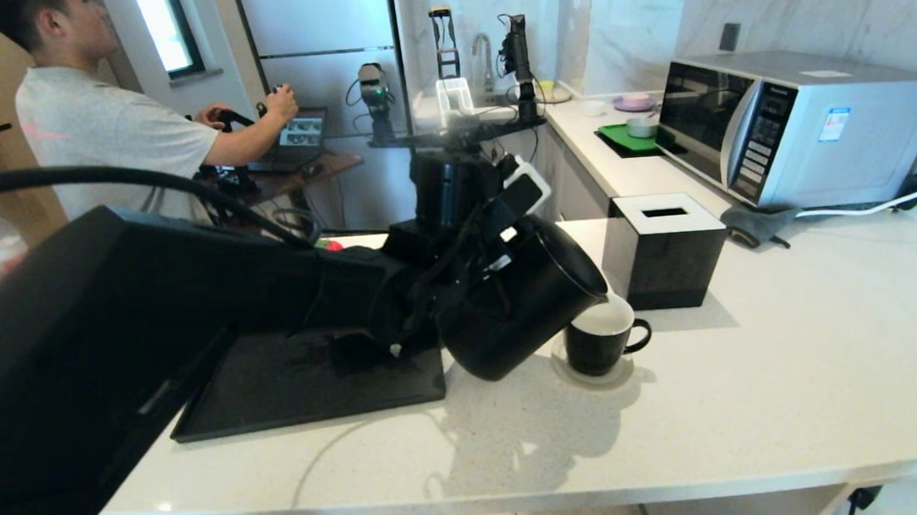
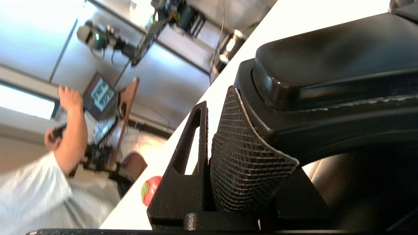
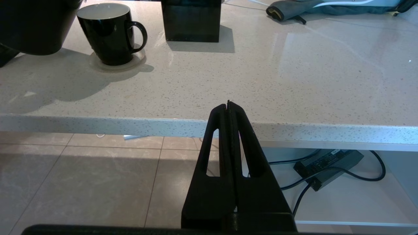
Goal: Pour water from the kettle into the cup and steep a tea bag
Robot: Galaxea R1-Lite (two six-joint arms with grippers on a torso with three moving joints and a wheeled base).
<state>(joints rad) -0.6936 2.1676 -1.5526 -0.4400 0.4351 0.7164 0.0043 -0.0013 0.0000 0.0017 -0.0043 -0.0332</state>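
My left gripper (image 1: 483,249) is shut on the loop handle of the black kettle (image 1: 525,309) and holds it off the white counter. The kettle leans to the right, its spout over the rim of the black cup (image 1: 599,344). The cup stands upright on a round coaster, handle to the right, white inside showing. No stream of water shows. In the left wrist view the handle (image 2: 326,98) sits against the meshed pad (image 2: 241,156). My right gripper (image 3: 228,104) is shut and empty in front of the counter's front edge, with the cup (image 3: 104,32) far ahead. The tea bag is out of view.
A black tissue box (image 1: 661,249) stands just behind the cup. A black tray (image 1: 307,386) lies left of the kettle. A microwave (image 1: 793,129) and grey cloth (image 1: 751,224) are at the back right. A person (image 1: 100,128) sits at a laptop back left. A round red object (image 2: 151,191) lies on the counter.
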